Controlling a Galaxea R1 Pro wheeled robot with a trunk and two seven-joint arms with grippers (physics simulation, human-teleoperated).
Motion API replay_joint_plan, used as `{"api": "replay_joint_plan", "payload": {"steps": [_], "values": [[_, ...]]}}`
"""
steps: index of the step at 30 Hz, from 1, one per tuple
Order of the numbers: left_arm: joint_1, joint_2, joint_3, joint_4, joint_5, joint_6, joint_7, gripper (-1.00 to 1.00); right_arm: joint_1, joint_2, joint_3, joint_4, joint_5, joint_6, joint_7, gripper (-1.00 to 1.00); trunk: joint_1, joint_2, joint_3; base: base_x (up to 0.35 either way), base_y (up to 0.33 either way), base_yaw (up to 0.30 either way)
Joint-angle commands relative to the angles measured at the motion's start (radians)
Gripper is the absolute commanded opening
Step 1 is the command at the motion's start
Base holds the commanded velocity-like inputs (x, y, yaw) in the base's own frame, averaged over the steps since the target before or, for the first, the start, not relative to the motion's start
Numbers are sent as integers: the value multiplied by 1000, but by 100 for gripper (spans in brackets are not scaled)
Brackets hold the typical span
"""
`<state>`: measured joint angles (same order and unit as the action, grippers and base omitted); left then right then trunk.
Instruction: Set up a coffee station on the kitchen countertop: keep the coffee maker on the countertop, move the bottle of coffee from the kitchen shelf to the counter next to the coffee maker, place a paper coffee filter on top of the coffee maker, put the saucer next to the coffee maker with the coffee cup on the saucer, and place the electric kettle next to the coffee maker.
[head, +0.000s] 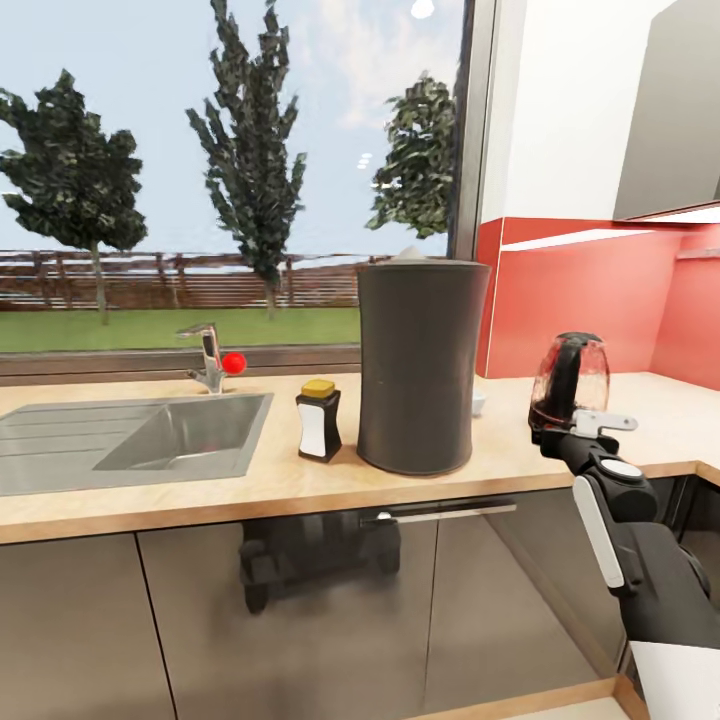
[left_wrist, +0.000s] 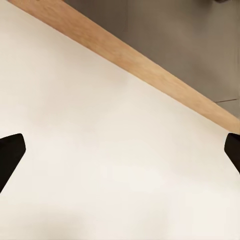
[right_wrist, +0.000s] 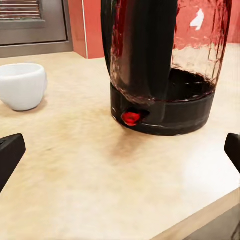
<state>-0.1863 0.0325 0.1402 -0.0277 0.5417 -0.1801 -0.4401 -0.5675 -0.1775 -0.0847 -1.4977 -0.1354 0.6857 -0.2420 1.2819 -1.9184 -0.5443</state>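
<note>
The glass electric kettle with the black base and handle (right_wrist: 162, 65) stands upright on the wooden tabletop (head: 300, 480) right of the tall dark cylindrical coffee maker (head: 420, 365), straight ahead of the right hand (right_wrist: 120, 150), which is wide open and empty.

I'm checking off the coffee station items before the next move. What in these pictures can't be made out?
- Saucer: head view, only a white sliver shows past the coffee maker; the right wrist view shows the cup but no saucer under it.
- Filter: head view, just a pale peak on top of the coffee maker.
- Kettle: right wrist view, top cut off by the edge.
</note>
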Motion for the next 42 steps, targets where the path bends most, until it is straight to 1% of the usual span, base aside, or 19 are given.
{"api": "replay_joint_plan", "payload": {"steps": [1, 4, 7, 8, 13, 15, 16, 17, 20, 21, 24, 25, 27, 29, 30, 31, 32, 36, 42], "values": [[-1, 1, 9, 2, -4, -2, -5, 100, -1, 0, 1, 5, -11, 3, -10, 100, 0, -1, -1, 17, -10, 0], [-1, 0, 10, 2, -5, -2, -5, 100, -5, 0, 2, 10, -12, -3, -16, 100, 0, -1, -1, 9, -5, 0], [-1, 1, 10, 2, -5, -2, -5, 100, -50, 1, 2, 26, -12, -13, -69, 100, 0, -1, -1, 4, -2, 0], [-1, 0, 10, 2, -5, -2, -5, 100, -72, 1, 2, 36, -12, -16, -98, 100, 0, -1, -1, 2, -1, 0], [-1, 0, 10, 2, -5, -2, -5, 100, -113, 2, 7, 51, -12, -19, -142, 100, 0, -1, -1, 1, 0, 0], [-1, 1, 10, 2, -5, -2, -5, 100, -124, 5, 19, 54, -12, -20, -148, 100, 0, -1, -1, 0, 0, 0], [-1, 1, 10, 2, -5, -2, -5, 100, -148, 12, 46, 70, -11, -21, -156, 100, 0, -1, -1, 0, 0, 0], [-1, 1, 11, 2, -4, -2, -5, 100, -169, 15, 57, 92, -11, -21, -166, 100, 0, -1, -1, 0, 0, 0], [-1, 1, 13, 2, -5, -2, -5, 100, -204, 20, 72, 145, -11, -23, -193, 100, 0, -1, -1, 0, 0, 0], [-1, 1, 13, 2, -5, -2, -5, 100, -208, 23, 74, 153, -11, -24, -197, 100, 0, -1, -1, 0, 0, 0], [-1, 1, 13, 2, -5, -2, -5, 100, -219, 47, 78, 181, -11, -29, -206, 100, 0, -1, -1, 0, 0, 0], [-1, 1, 13, 2, -5, -2, -5, 100, -223, 59, 79, 197, -10, -45, -208, 100, 0, -1, -1, 0, 0, 0], [-1, 1, 13, 2, -5, -2, -5, 100, -228, 69, 81, 223, -9, -85, -219, 100, 0, -1, -1, 0, 0, 0], [-1, 1, 13, 2, -5, -2, -5, 100, -234, 74, 81, 244, -8, -104, -245, 100, 0, -1, -1, 0, 0, 0], [-1, 1, 13, 2, -5, -2, -5, 100, -242, 76, 81, 265, -8, -117, -279, 100, 0, -1, -1, 0, 0, 0], [-1, 1, 13, 2, -5, -2, -5, 100, -246, 78, 81, 276, -8, -121, -295, 100, 0, -1, -1, 0, 0, 0], [-1, 0, 13, 2, -5, -2, -5, 100, -258, 80, 82, 317, -10, -147, -331, 100, 0, -1, -1, 0, 0, 0], [-1, 0, 13, 2, -5, -2, -5, 100, -266, 81, 82, 366, -9, -209, -357, 100, 0, -1, -1, 69, -15, 0], [-1, 1, 13, 2, -5, -2, -5, 100, -268, 81, 82, 390, -9, -227, -363, 100, 0, -1, -1, 75, -18, 0]]}}
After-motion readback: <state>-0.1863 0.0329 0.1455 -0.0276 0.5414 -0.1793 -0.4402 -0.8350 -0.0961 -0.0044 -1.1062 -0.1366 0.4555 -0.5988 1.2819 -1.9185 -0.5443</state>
